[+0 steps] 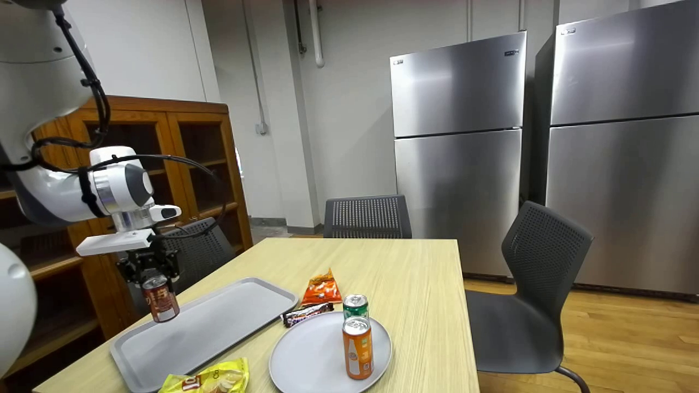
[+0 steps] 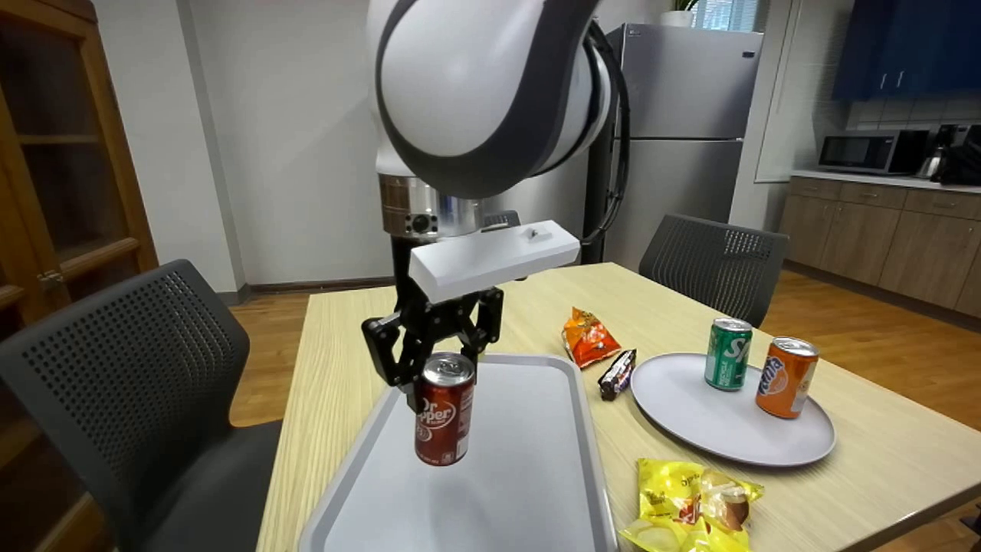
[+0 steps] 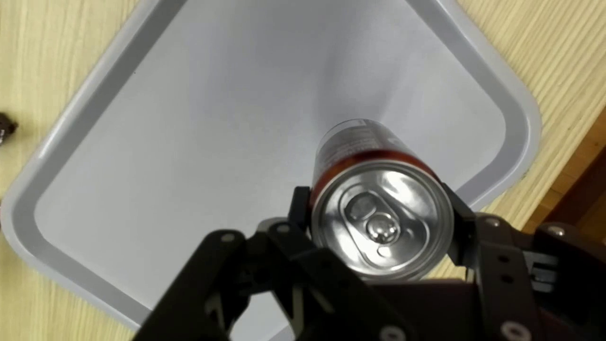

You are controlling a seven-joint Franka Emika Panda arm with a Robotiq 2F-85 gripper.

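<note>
Pincer (image 3: 378, 215) clamped around red soda can (image 2: 443, 433), fingers (image 3: 299, 208) gripping it near the top from opposite sides. Can is roughly upright, held above gray tray (image 2: 529, 460) with a gap beneath. Wrist view: rounded tray corner and rim lie near the can on the right, then a narrow strip of tabletop (image 3: 556, 147) and its edge. More room the other way, a wide flat stretch of tray running left to the opposite rim. Gray chair (image 2: 130, 368) stands just beside the tabletop edge on the can's side, tight there. Along the opposite rim: orange chip bag (image 1: 322, 289) and candy bar (image 2: 618, 374), both near it; candy bar sits between tray and plate (image 2: 701, 420), just beside the plate. Yellow snack bag (image 2: 693, 498) is close to the same rim, cannot tell whether touching. Plate carries green can (image 2: 728, 354) and orange can (image 2: 787, 377), both upright, narrow gap between them, well apart from the pincer. In an exterior view, tabletop stretches on past the chip bag to its back edge, where another chair (image 1: 368, 218) stands.
</note>
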